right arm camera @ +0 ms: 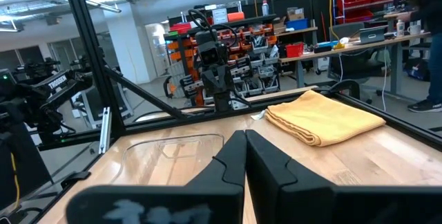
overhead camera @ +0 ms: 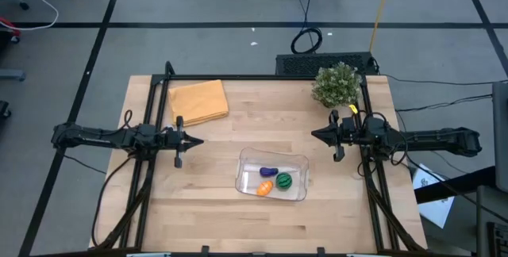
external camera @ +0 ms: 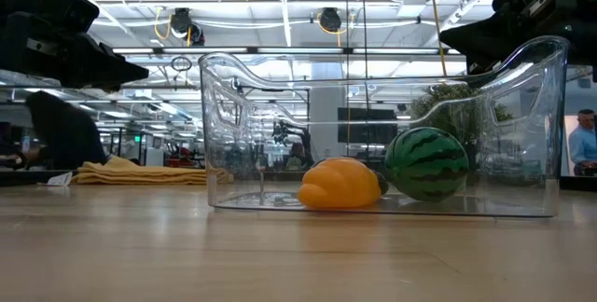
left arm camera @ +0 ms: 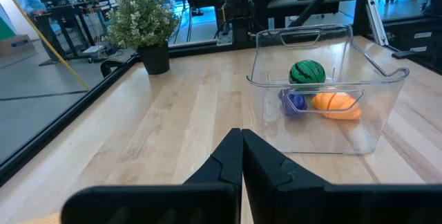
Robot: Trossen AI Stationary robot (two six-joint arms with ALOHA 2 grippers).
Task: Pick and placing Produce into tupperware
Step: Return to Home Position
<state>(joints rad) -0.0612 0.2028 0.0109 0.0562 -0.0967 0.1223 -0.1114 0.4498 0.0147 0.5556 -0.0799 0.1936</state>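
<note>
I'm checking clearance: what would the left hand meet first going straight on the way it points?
Likely the right hand, facing it across the table. From the left hand, the line seems to pass beside the tupperware, though depth is unclear.

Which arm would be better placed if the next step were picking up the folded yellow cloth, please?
Probably the left: the cloth lies on its side, close to the left gripper, while the right gripper sits far across, beside the plant.
</note>
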